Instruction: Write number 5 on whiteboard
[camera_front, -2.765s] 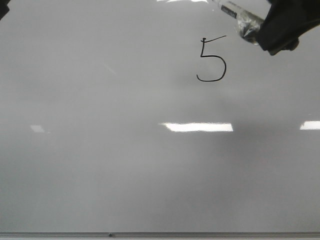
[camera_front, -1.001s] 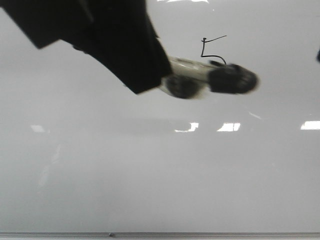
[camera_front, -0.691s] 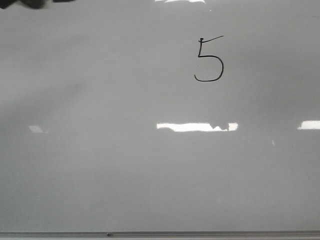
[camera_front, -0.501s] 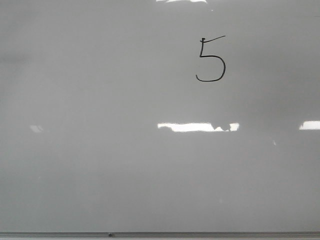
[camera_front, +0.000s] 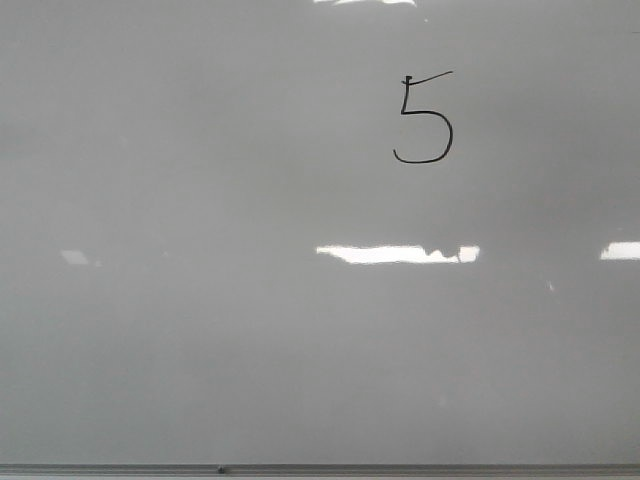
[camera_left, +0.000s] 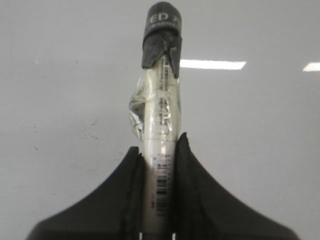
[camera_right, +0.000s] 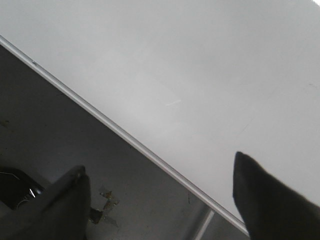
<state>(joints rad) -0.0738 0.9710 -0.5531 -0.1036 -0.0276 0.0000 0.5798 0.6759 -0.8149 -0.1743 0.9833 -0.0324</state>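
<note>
The whiteboard (camera_front: 250, 350) fills the front view, glossy pale grey, with its thin metal frame along the near edge. The number 5 (camera_front: 425, 118), thin and black, is drawn at the upper right. No gripper shows in the front view. In the left wrist view my left gripper (camera_left: 159, 150) is shut on a marker (camera_left: 161, 125) with a clear taped barrel and a black cap, over the whiteboard (camera_left: 260, 140). In the right wrist view my right gripper (camera_right: 160, 170) is open and empty above the whiteboard's frame edge (camera_right: 125, 137).
Bright rectangular light reflections (camera_front: 395, 254) lie across the board. Beside the board's edge in the right wrist view is a dark grey floor (camera_right: 50, 115) with a scrap of debris (camera_right: 102, 205) and a metal leg (camera_right: 202, 225).
The right gripper left the top right corner of the front view. The left arm with the marker swept over the 5 a second ago, then withdrew. The 5 is unchanged.
</note>
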